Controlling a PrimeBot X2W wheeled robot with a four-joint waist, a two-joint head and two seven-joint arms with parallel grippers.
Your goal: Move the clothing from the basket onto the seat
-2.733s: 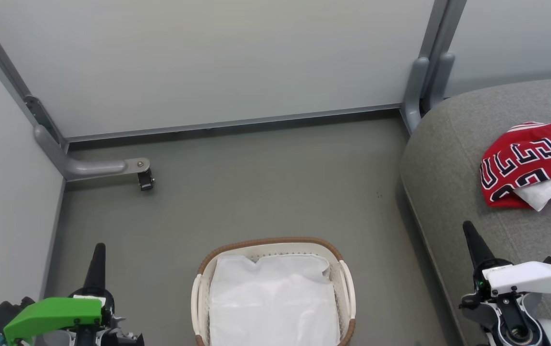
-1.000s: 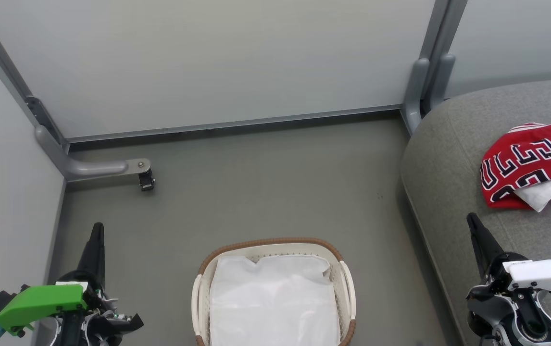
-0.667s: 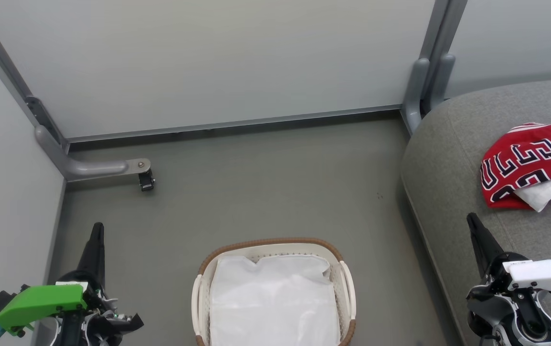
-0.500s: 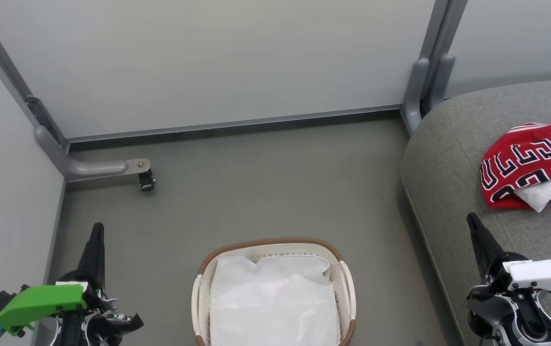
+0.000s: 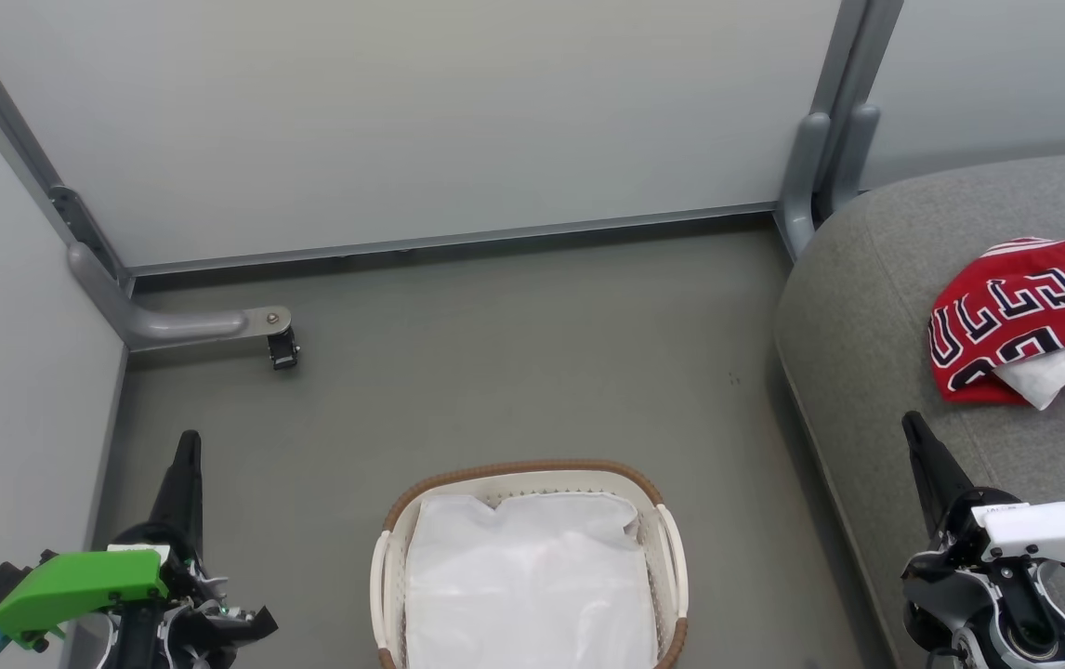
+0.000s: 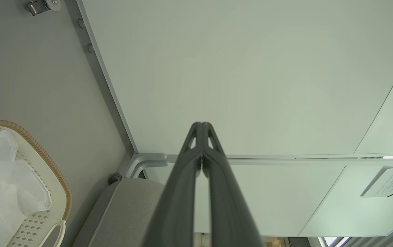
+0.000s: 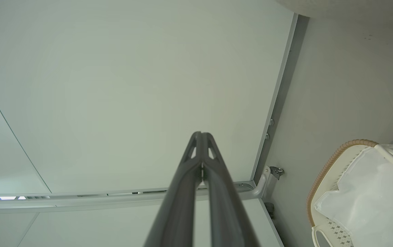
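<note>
A red garment (image 5: 1025,316) with navy-and-white letters and white striped trim lies crumpled on the grey seat (image 5: 867,307) at the right, a white scrap against its lower edge. The basket (image 5: 653,492), white with a brown woven rim, stands on the floor at bottom centre and holds a white liner sheet (image 5: 528,585); its rim also shows in the left wrist view (image 6: 42,154) and the right wrist view (image 7: 330,161). My left gripper (image 5: 187,441) is shut at the lower left, left of the basket. My right gripper (image 5: 910,420) is shut over the seat's front edge, below the garment. A plain red garment is out of view.
Pale partition panels close off the back and the left side. A grey metal foot with a small caster (image 5: 282,348) juts onto the floor at the left. A grey post (image 5: 807,177) stands beside the seat's far corner. Bare grey floor (image 5: 514,372) lies between basket and back panel.
Since 2.7 s ago both grippers have shifted slightly up the head view, fingers still together. Over the last second nothing has moved.
</note>
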